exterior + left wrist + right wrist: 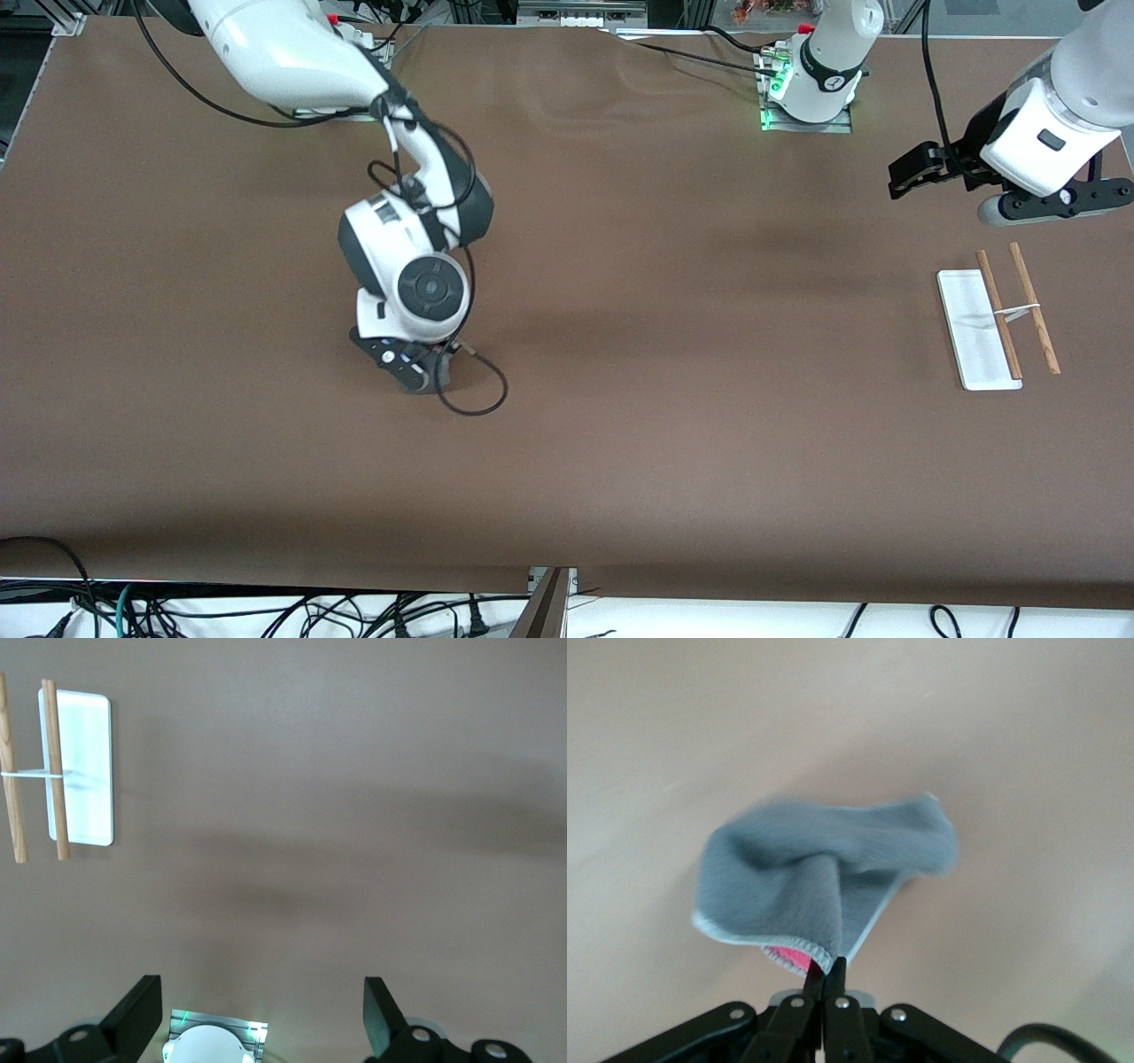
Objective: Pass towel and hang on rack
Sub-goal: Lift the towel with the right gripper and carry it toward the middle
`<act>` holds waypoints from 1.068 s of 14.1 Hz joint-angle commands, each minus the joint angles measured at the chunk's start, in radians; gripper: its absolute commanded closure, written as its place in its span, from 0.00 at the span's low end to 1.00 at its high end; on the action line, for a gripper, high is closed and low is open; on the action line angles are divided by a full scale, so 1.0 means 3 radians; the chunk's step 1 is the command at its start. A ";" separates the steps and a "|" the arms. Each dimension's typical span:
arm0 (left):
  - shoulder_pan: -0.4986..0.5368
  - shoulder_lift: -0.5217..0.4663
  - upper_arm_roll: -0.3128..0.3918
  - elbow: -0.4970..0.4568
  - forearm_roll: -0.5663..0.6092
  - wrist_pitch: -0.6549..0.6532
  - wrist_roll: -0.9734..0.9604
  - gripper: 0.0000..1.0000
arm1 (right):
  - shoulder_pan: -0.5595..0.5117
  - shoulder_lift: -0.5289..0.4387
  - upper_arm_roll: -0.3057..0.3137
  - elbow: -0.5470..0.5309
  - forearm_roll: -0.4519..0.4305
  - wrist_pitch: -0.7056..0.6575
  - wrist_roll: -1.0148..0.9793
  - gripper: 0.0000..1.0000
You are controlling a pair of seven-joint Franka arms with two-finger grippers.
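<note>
Both arms wear glossy white shells with dark grey joints. Black cables loop along the right arm (416, 221), ending in a black pincer (825, 979). The left arm (1054, 124) carries black fingers (133, 1019).

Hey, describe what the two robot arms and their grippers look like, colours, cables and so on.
Both arms are glossy white with dark grey joints. The right arm's wrist bears a round dark button pad, and loose black cables loop beside it. The left gripper and right gripper have black fingers. Green lights glow at the left arm's base.

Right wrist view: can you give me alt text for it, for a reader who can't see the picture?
The right gripper is shut on the edge of the towel, a small grey fuzzy cloth bunched into folds over the brown table. A bit of the towel's pink-red underside shows just beside the gripper.
</note>
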State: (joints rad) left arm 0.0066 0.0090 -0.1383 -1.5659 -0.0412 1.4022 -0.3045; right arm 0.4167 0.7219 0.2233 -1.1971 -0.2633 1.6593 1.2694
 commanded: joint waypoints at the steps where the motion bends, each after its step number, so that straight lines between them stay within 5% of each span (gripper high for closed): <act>1: 0.0065 -0.0071 -0.0020 -0.0128 -0.0032 0.0004 0.0018 0.00 | -0.0065 -0.0115 0.0390 0.0109 0.0023 -0.0065 -0.0064 1.00; 3: 0.0065 -0.0208 -0.0020 -0.0338 -0.0032 0.0213 0.0023 0.00 | -0.0075 -0.0131 0.0635 0.0318 0.0100 -0.0075 -0.0028 1.00; 8: 0.0075 -0.0168 -0.0004 -0.0292 -0.0042 0.0245 0.0023 0.00 | -0.0070 -0.0315 0.1193 0.0477 0.0100 -0.0024 0.0058 1.00; 15: 0.0152 -0.0102 -0.0015 -0.0221 -0.0072 0.0224 0.0043 0.00 | 0.0089 -0.0330 0.1255 0.0539 0.0090 0.0502 0.0308 1.00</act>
State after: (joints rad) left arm 0.0378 -0.0151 -0.1374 -1.6268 -0.0411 1.4649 -0.3038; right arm 0.4380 0.6184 0.5927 -1.0489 -0.2431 1.7744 1.3122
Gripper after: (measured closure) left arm 0.000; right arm 0.982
